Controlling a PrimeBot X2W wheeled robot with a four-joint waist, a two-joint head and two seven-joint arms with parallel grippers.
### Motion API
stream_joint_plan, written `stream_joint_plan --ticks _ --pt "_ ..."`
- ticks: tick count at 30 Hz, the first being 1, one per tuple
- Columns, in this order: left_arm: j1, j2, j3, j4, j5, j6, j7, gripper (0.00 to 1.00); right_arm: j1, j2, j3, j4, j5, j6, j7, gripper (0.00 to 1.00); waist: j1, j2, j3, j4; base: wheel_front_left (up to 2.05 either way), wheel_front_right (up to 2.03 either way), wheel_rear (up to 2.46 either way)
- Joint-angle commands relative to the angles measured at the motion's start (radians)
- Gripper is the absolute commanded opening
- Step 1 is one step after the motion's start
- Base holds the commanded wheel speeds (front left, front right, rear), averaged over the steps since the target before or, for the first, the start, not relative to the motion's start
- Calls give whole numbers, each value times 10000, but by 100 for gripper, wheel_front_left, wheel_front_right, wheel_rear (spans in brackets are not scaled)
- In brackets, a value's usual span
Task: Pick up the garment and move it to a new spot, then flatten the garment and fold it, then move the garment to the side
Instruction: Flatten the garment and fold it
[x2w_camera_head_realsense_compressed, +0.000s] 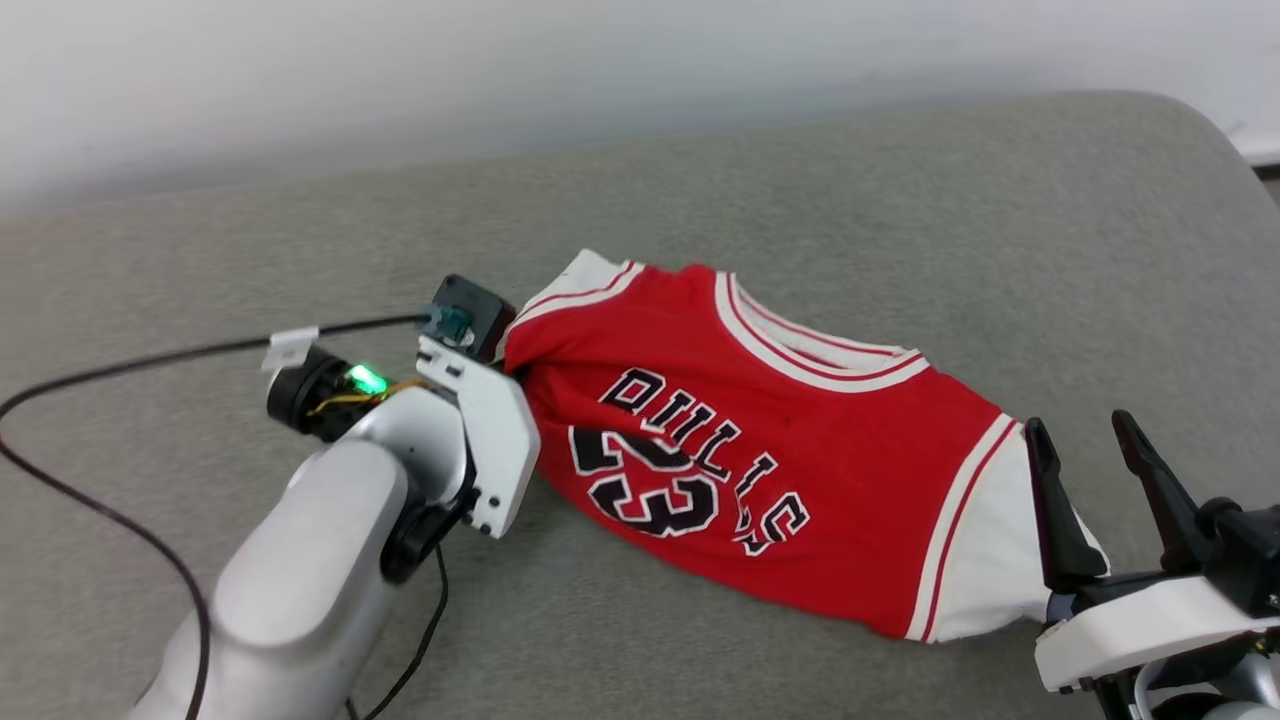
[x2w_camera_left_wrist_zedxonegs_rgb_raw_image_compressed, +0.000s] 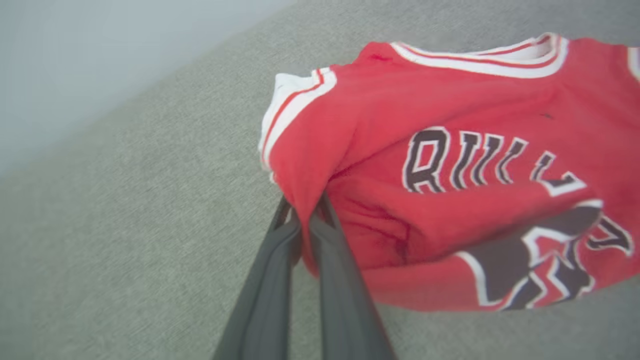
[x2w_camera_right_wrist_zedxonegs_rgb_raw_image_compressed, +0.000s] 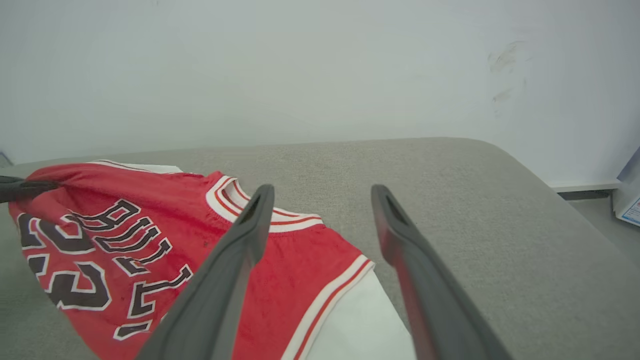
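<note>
The garment (x2w_camera_head_realsense_compressed: 780, 440), a red jersey with black lettering, white trim and white sleeves, lies front up and bunched on the grey padded surface (x2w_camera_head_realsense_compressed: 850, 180). My left gripper (x2w_camera_head_realsense_compressed: 510, 372) is at its left end, shut on a fold of red cloth just below the striped sleeve trim. In the left wrist view the two dark fingers (x2w_camera_left_wrist_zedxonegs_rgb_raw_image_compressed: 280, 250) pinch the garment (x2w_camera_left_wrist_zedxonegs_rgb_raw_image_compressed: 450, 150) at the gripper's tip (x2w_camera_left_wrist_zedxonegs_rgb_raw_image_compressed: 305, 205). My right gripper (x2w_camera_head_realsense_compressed: 1078, 425) stands open above the garment's right white sleeve (x2w_camera_head_realsense_compressed: 1000, 540). In the right wrist view the gripper (x2w_camera_right_wrist_zedxonegs_rgb_raw_image_compressed: 322, 192) holds nothing and the garment (x2w_camera_right_wrist_zedxonegs_rgb_raw_image_compressed: 150, 225) lies beneath it.
A black cable (x2w_camera_head_realsense_compressed: 100, 370) runs from the left arm across the surface to the left. A pale wall (x2w_camera_head_realsense_compressed: 500, 70) stands behind the surface. The surface's rounded far right corner (x2w_camera_right_wrist_zedxonegs_rgb_raw_image_compressed: 500, 150) drops to a floor with a box edge (x2w_camera_right_wrist_zedxonegs_rgb_raw_image_compressed: 629, 200).
</note>
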Motion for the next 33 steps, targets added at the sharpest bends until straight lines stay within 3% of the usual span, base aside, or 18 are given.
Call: stream_joint_plan --ticks 1,5,8,12,15,16,17,21,33 --pt "550 317 53 -538 65 196 -65 0 126 23 26 -127 -82 -3 61 100 -1 -1 -454 650 0 0 0" --pt "1960 815 271 -2365 -211 763 161 0 258 18 -112 -334 -77 -3 219 100 -1 -1 -578 1318 0 0 0" --pt "3529 1021 546 -3431 -666 1468 312 0 326 21 -73 -417 -96 -5 304 100 -1 -1 -580 1668 0 0 0" --pt "5601 748 785 -4010 -1520 2249 298 0 357 21 -31 -482 -129 -3 363 100 -1 -1 -623 1975 0 0 0" --pt "6630 423 829 -3894 -2029 2532 186 0 361 18 -19 -511 -158 -5 429 100 -1 -1 -700 2117 0 0 0" --pt "6815 265 824 -3835 -2137 2556 96 45 378 18 -34 -518 -164 -5 437 100 -1 -1 -733 2171 0 0 0" --pt "6923 173 807 -3772 -2136 2596 -43 100 402 20 -36 -515 -177 -5 456 100 -1 -1 -786 2230 0 0 0" --pt "6835 -60 963 -3731 -2061 2712 -678 100 473 20 -27 -526 -205 -3 587 100 -1 -1 -1046 2404 0 0 0" --pt "6051 699 2178 -4311 -1787 2955 -1827 100 759 20 -32 -633 -69 -5 826 100 -1 -1 -1662 2356 0 0 0"
